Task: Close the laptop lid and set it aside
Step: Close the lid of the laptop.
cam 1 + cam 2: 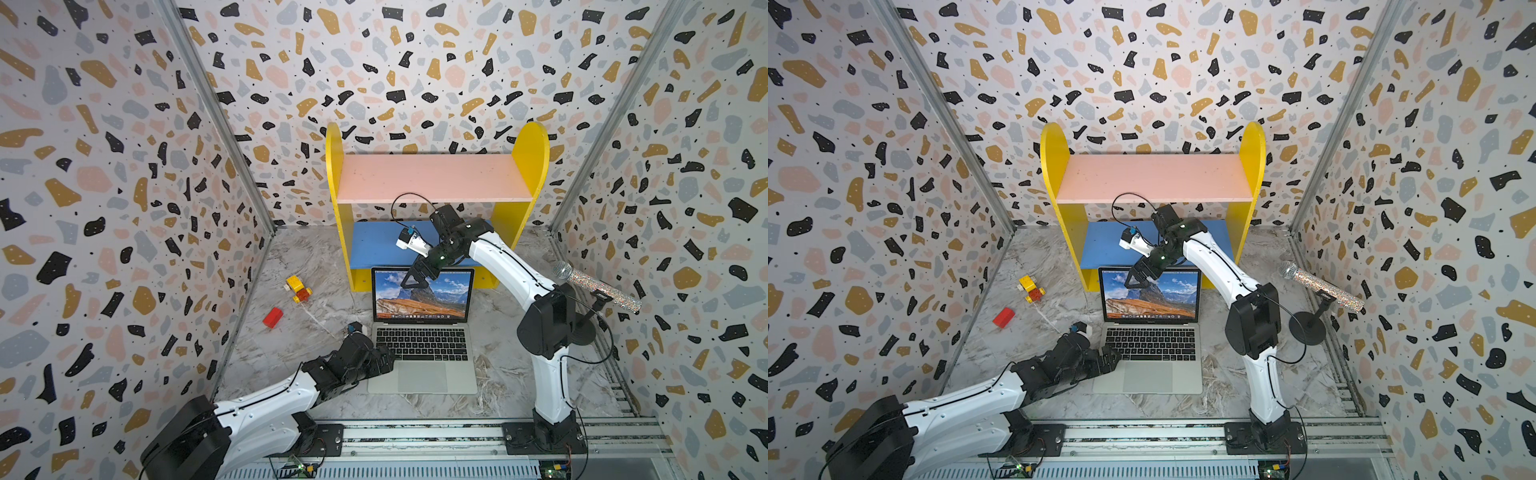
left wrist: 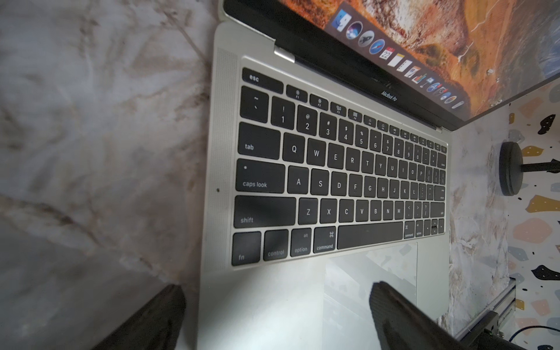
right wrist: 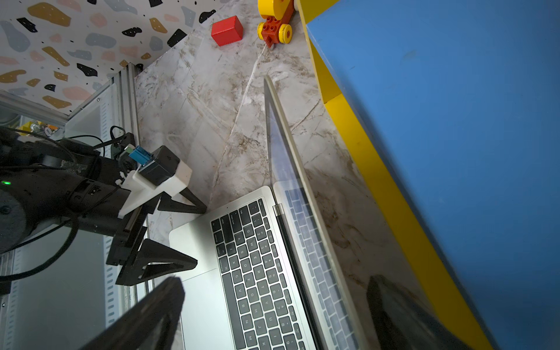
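The left pincer [image 2: 274,295], spread wide and empty, is held over the laptop [image 1: 424,376], open on the desk [image 1: 291,353]; its lid [image 1: 424,301] is best pushed down slowly by the likewise spread, empty right pincer [image 1: 420,277].

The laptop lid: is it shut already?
No, the lid stands open, its mountain picture showing above the keyboard.

Open laptop [image 1: 1148,376] before the shelf [image 1: 1154,178], right pincer [image 1: 1134,282] over its lid [image 1: 1169,297].
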Robot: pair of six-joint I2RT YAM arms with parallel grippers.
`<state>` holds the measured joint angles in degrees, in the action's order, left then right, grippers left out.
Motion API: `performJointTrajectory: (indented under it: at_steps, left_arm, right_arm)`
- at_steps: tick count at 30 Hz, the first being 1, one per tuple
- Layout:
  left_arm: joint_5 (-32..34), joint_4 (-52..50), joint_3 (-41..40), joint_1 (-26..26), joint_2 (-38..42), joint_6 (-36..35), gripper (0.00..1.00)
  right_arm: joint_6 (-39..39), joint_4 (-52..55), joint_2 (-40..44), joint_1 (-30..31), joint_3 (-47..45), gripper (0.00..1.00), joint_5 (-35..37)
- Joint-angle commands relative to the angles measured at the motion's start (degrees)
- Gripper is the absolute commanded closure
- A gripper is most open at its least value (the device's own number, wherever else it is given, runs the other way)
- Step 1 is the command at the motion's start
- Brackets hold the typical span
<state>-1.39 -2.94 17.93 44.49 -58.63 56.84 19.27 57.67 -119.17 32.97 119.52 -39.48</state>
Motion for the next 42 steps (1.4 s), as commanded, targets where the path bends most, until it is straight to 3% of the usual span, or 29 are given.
performJointTrajectory:
  at_steps: [1, 42]
  left_arm:
    - [-0.46, -4.34, -1.07, 0.42, -1.40, 0.90, 0.00]
    - [0.33, -4.39, -1.63, 0.42, -0.83, 1.43, 0.00]
  right_arm:
    - [0.40, 2.81, 4.38, 0.54, 0.01, 0.00, -2.67]
    - [1.11, 4.47, 8.30, 3.13, -3.09, 0.05, -3.87]
